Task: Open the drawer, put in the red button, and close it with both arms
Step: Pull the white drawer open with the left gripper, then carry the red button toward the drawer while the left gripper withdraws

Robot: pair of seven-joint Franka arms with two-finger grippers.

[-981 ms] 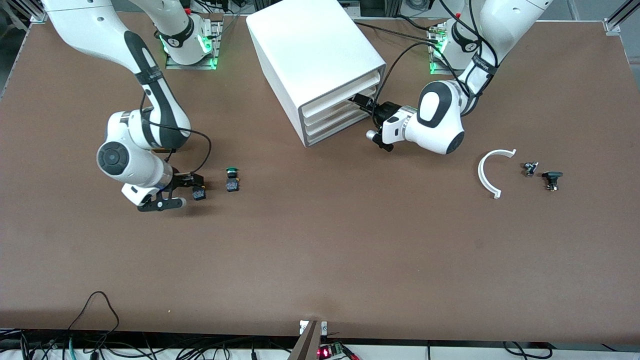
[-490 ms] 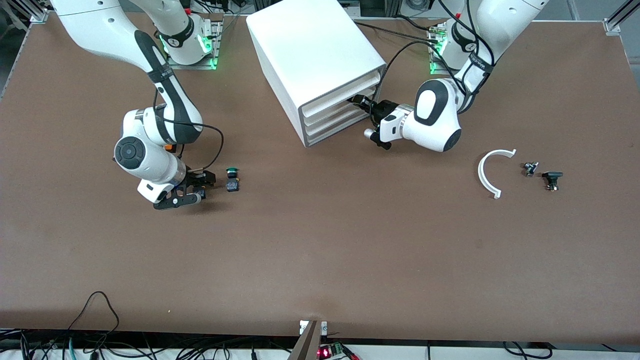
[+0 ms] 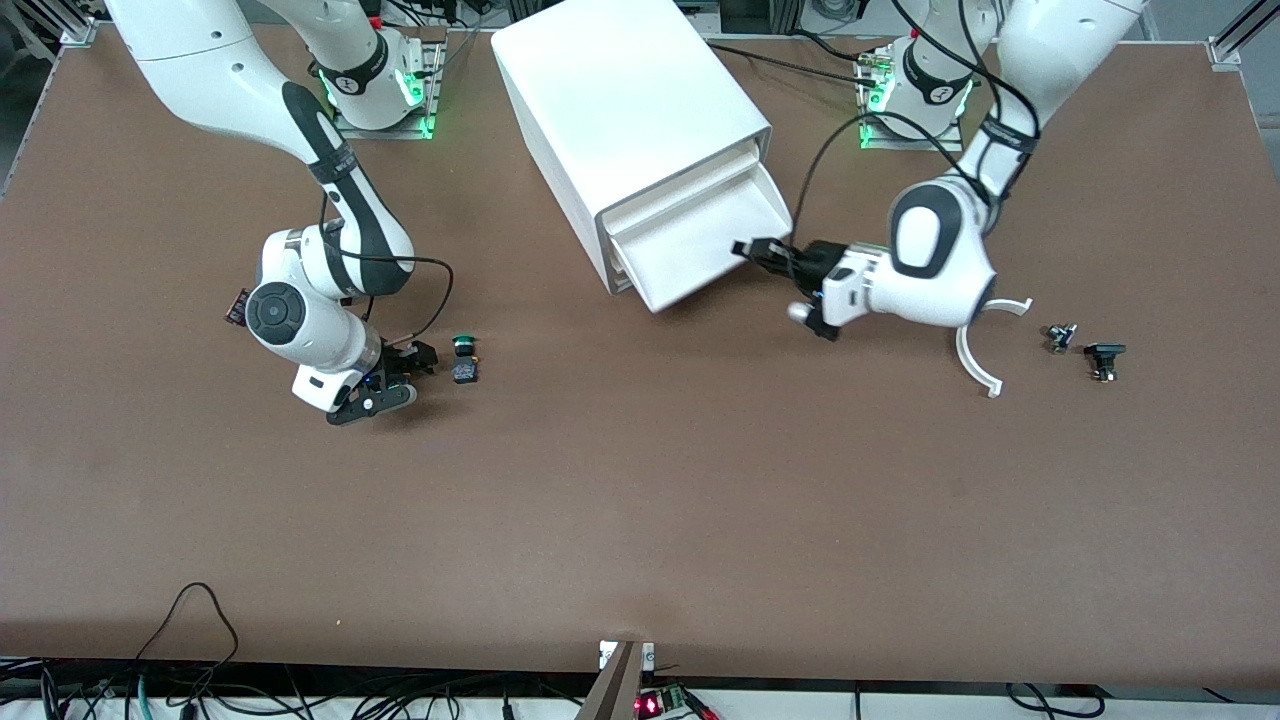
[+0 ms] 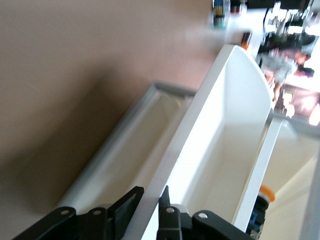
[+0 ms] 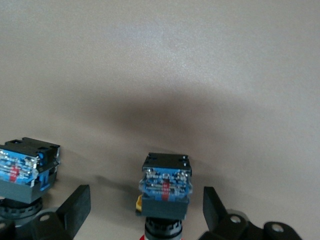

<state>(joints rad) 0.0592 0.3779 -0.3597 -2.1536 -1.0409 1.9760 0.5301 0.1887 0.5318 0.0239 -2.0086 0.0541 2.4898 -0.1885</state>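
Note:
The middle drawer point(image 3: 700, 235) stands pulled out of the white cabinet point(image 3: 630, 100), its tray open and empty. My left gripper point(image 3: 745, 250) is shut on the drawer's front lip; the left wrist view shows both fingers of the left gripper point(image 4: 150, 195) pinching that lip on the drawer point(image 4: 220, 140). My right gripper point(image 3: 395, 375) is low over the table, open, with a finger on each side of the red button point(image 5: 165, 182). The button lies with its dark and blue body between the fingers, which are not touching it. In the front view the gripper hides it.
A green-capped switch point(image 3: 463, 358) lies on the table just beside the right gripper, toward the left arm's end; it also shows in the right wrist view point(image 5: 25, 172). A white curved piece point(image 3: 975, 345) and two small dark parts point(image 3: 1060, 337) point(image 3: 1103, 358) lie near the left arm.
My left gripper has pulled the middle drawer out of the cabinet toward the front camera. My right gripper has moved toward the green switch and come around the red button.

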